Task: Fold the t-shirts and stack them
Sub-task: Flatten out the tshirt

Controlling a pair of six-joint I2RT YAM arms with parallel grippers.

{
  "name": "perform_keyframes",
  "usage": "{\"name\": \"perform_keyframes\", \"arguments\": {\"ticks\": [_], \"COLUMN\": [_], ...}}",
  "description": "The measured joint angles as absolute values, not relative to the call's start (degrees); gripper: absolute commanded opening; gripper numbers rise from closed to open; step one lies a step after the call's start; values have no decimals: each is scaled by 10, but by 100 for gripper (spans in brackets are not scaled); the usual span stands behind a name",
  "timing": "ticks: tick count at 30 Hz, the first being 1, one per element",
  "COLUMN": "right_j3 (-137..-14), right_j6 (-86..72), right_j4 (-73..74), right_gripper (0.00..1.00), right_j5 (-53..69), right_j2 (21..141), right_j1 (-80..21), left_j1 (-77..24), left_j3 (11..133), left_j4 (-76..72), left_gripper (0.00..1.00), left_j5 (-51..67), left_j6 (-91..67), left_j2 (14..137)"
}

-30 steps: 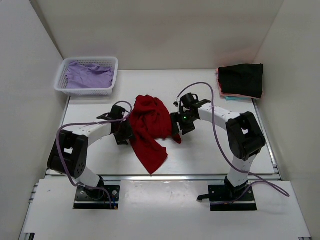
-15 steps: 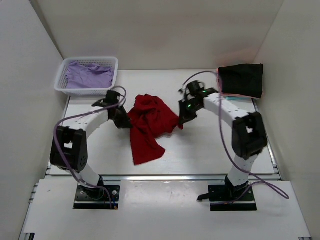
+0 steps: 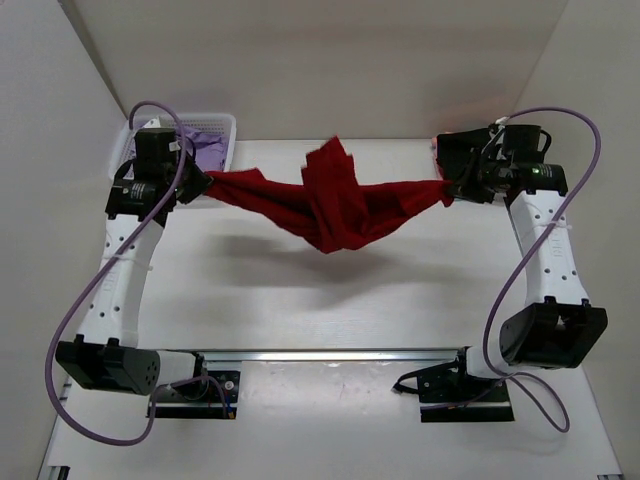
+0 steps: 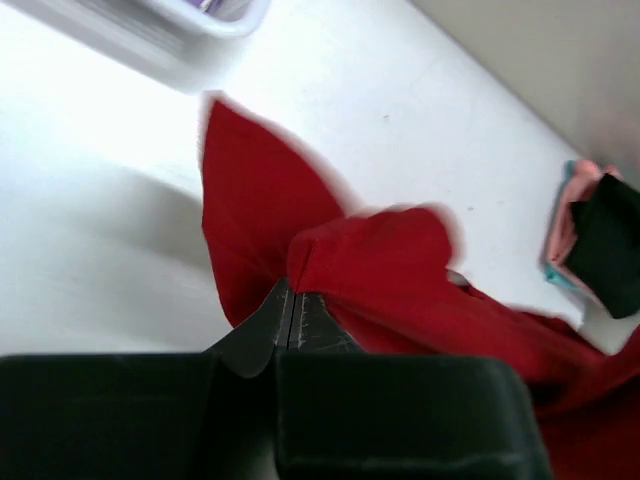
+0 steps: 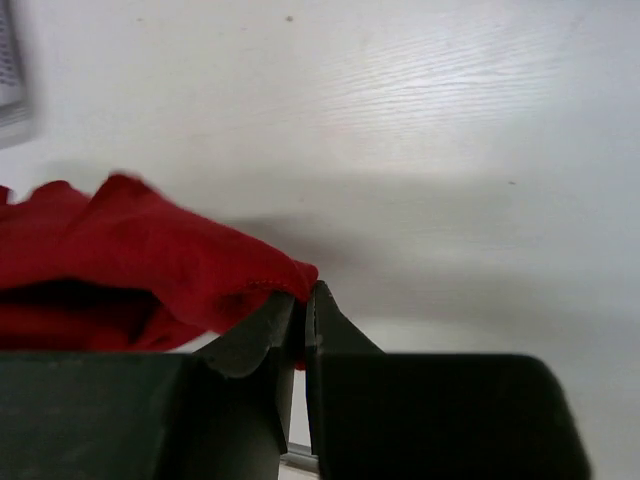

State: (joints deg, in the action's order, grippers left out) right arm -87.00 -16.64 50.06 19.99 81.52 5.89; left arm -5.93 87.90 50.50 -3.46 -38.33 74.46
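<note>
A deep red t-shirt (image 3: 335, 205) hangs stretched in the air between my two arms, sagging and bunched in its middle above the table. My left gripper (image 3: 203, 184) is shut on its left end, near the basket; in the left wrist view (image 4: 292, 292) the jaws pinch the red cloth (image 4: 400, 270). My right gripper (image 3: 447, 186) is shut on the right end, and in the right wrist view (image 5: 303, 296) a red hem (image 5: 150, 260) is clamped between the fingers. A lavender t-shirt (image 3: 205, 148) lies in the basket. A folded black t-shirt (image 4: 612, 240) tops a pink and teal stack.
The white lattice basket (image 3: 222, 122) stands at the back left corner, partly behind my left arm. The folded stack (image 3: 452, 152) at the back right is mostly hidden by my right arm. White walls close in the table on three sides.
Both arms have swung up and apart, from the table's middle to the back corners. Both grippers went from open to shut on the red t-shirt, which rose off the table and stretched out.
</note>
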Motion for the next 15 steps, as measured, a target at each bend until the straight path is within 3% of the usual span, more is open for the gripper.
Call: {"name": "perform_keyframes", "arguments": {"ticks": [6, 9, 11, 12, 15], "right_j3": [-913, -907, -910, -916, -944], "right_j6": [-166, -171, -172, -172, -164], "right_j4": [549, 555, 557, 561, 569], "right_gripper": [0, 33, 45, 50, 53], "right_j5": [125, 113, 99, 87, 54], "right_j2": [821, 831, 850, 867, 920], "right_j1": [47, 66, 68, 65, 23], "left_j1": [-63, -66, -72, -75, -81], "left_j3": [893, 868, 829, 806, 749], "left_j4": [538, 527, 517, 512, 508], "left_gripper": [0, 0, 0, 0, 0], "left_j5": [-51, -43, -38, -35, -23], "left_j6": [-368, -369, -374, -378, -390], "left_j2": [767, 767, 766, 766, 776]}}
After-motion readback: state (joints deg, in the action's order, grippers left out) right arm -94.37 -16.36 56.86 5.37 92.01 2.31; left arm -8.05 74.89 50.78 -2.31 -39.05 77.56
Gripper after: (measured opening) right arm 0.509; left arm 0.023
